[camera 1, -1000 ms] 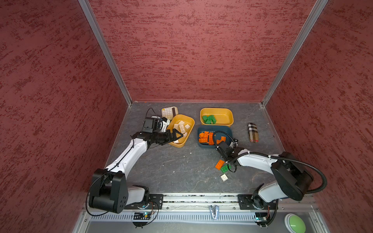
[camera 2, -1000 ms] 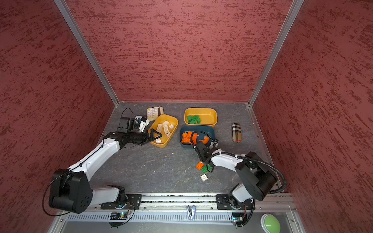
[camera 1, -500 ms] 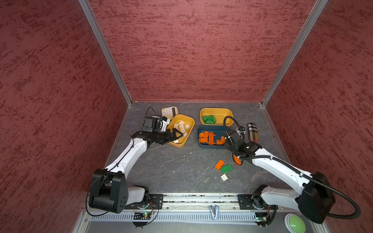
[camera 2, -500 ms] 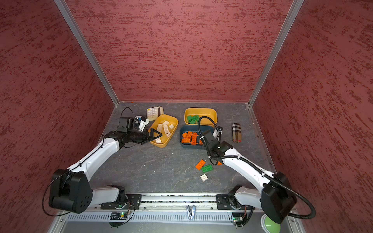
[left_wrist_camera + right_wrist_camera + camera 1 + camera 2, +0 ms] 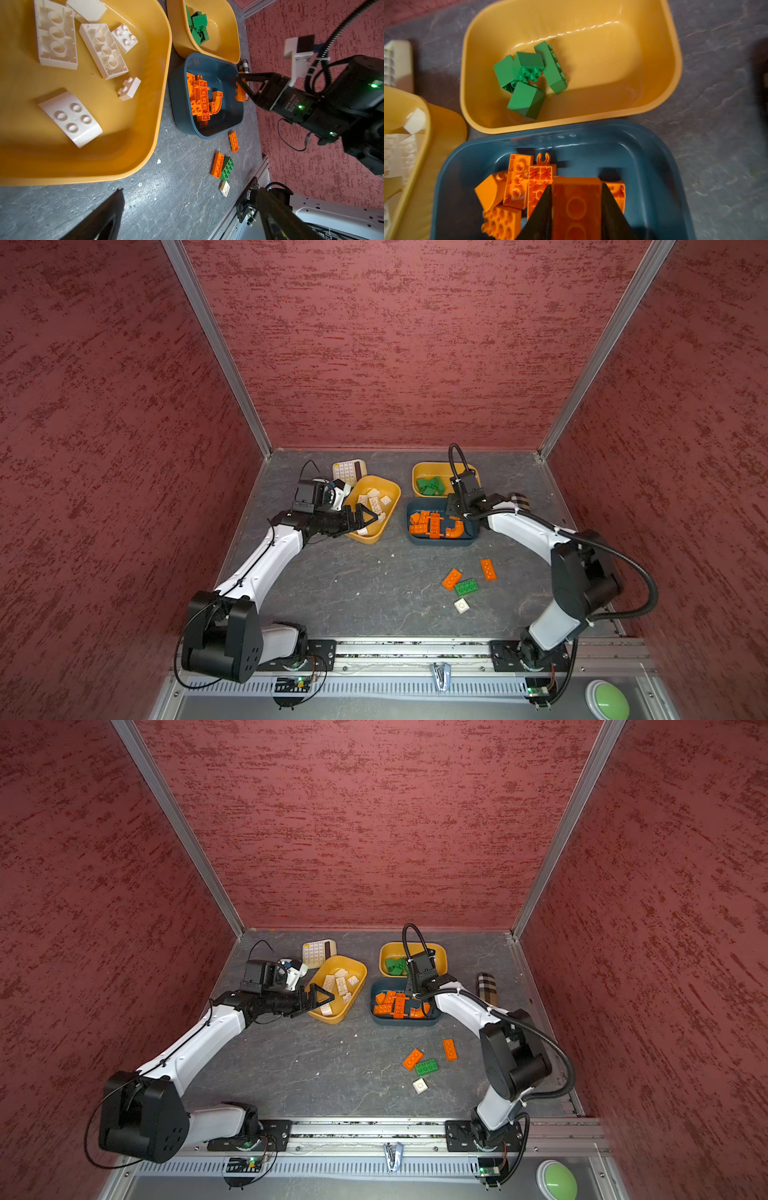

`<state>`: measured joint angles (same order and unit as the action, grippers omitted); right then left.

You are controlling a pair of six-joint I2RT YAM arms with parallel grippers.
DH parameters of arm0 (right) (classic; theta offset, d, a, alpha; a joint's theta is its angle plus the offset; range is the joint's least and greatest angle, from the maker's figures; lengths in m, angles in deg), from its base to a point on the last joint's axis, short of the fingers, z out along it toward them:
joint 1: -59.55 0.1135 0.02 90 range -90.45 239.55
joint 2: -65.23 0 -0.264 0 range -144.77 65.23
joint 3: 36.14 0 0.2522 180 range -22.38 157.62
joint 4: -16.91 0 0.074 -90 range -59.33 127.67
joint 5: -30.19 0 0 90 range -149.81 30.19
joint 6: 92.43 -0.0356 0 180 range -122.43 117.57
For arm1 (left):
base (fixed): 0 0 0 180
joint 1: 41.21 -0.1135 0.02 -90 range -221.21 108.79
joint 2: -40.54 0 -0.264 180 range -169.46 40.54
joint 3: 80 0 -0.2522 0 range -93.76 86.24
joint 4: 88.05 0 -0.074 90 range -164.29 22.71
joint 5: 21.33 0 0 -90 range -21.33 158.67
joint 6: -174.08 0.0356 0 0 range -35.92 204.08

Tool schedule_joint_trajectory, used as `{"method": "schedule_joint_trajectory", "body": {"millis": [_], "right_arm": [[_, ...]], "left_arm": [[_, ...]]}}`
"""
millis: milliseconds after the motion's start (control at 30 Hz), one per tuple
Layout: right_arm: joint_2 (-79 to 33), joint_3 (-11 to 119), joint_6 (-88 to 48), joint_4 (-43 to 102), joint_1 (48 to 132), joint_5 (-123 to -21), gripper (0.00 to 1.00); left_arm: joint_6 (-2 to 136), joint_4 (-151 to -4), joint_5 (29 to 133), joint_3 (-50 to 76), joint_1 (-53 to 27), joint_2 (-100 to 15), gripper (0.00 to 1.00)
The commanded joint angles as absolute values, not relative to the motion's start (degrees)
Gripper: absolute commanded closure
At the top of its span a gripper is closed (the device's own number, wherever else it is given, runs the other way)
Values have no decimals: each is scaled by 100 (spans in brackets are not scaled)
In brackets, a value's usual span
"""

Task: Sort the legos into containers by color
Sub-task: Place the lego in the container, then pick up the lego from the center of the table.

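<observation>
Lowest in both top views, just right of centre, 4 loose legos lie on the grey table (image 5: 332, 593). A small white brick (image 5: 461, 605) is nearest, a green brick (image 5: 466, 587) touches a tilted orange brick (image 5: 451, 578), and a second orange brick (image 5: 488, 569) lies slightly apart to the right. Above them sits the teal tray (image 5: 440, 542) with a heap of orange pieces (image 5: 430, 524) in its left half. The right fingers (image 5: 542, 212) hang over its right half, clamped narrow on a held orange brick (image 5: 576, 203). Left of it, the left fingers (image 5: 104, 218) spread wide, holding nothing, over the near rim of the yellow tray (image 5: 368, 538) of white bricks (image 5: 374, 502). Farthest, upper centre, a second yellow tray (image 5: 428, 470) holds the green bricks (image 5: 430, 486).
</observation>
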<state>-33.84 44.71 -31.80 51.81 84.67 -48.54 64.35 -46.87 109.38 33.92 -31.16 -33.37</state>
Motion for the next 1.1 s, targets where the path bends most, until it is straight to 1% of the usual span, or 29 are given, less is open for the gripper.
{"method": "schedule_joint_trajectory", "body": {"millis": [0, 67, 100, 167, 200, 300, 433, 600, 667, 833, 933, 1067], "right_arm": [[-3732, 4790, -2824, 4827, 8401, -5257, 73], [-3921, 4884, -2793, 4858, 8376, -5267, 69], [-3962, 4911, -2775, 4875, 8370, -5277, 65], [-3943, 4908, -2766, 4875, 8366, -5343, 53], [-3885, 4916, -2766, 4936, 8366, -5381, 48], [-3619, 4777, -2799, 5097, 8363, -5437, 43], [-2978, 4353, -2936, 5405, 8389, -5618, 41], [-1839, 3518, -3381, 6021, 8538, -5828, 37], [-1224, 3176, -3661, 6343, 8657, -5828, 34], [-239, 2327, -4750, 6933, 9194, -5802, 25], [-19, 1951, -5371, 6912, 9613, -5768, 24], [-104, 1584, -5694, 6376, 9776, -5770, 25]], "left_arm": [[6439, -4695, 11017, 3309, -3088, -3232, 1], [6456, -4673, 11015, 3300, -3105, -3241, 1], [6463, -4679, 11016, 3307, -3102, -3241, 1], [6474, -4655, 11014, 3307, -3105, -3241, 1], [6483, -4644, 11008, 3307, -3117, -3241, 0], [6483, -4641, 11016, 3307, -3119, -3250, 1], [6501, -4625, 11023, 3289, -3119, -3291, 1], [6492, -4665, 11035, 3289, -3101, -3371, 1], [6491, -4686, 11048, 3281, -3088, -3425, 1], [6490, -4753, 11057, 3273, -3066, -3547, 0], [6492, -4775, 11067, 3262, -3051, -3583, 1], [6492, -4799, 11060, 3306, -3039, -3555, 1]]}}
